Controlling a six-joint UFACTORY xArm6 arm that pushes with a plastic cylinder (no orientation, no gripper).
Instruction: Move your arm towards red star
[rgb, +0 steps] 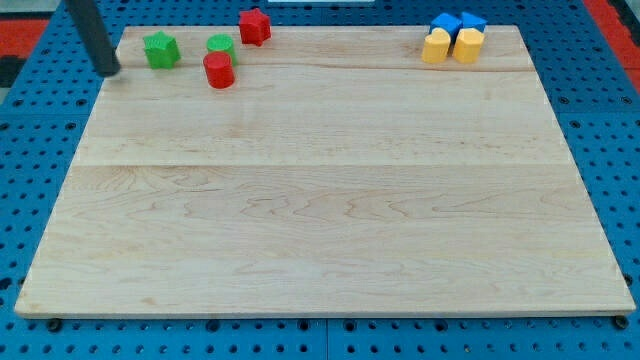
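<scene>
The red star (255, 25) lies at the view's top edge of the wooden board, left of the middle. My tip (109, 71) is at the board's top left corner, left of the green star (160, 49) and far left of the red star. A green cylinder (220, 44) and a red cylinder (218, 70) stand between the green star and the red star.
Two blue blocks (457, 22) and two yellow blocks (452, 46) are clustered at the view's top right. The wooden board (320, 200) rests on a blue perforated table.
</scene>
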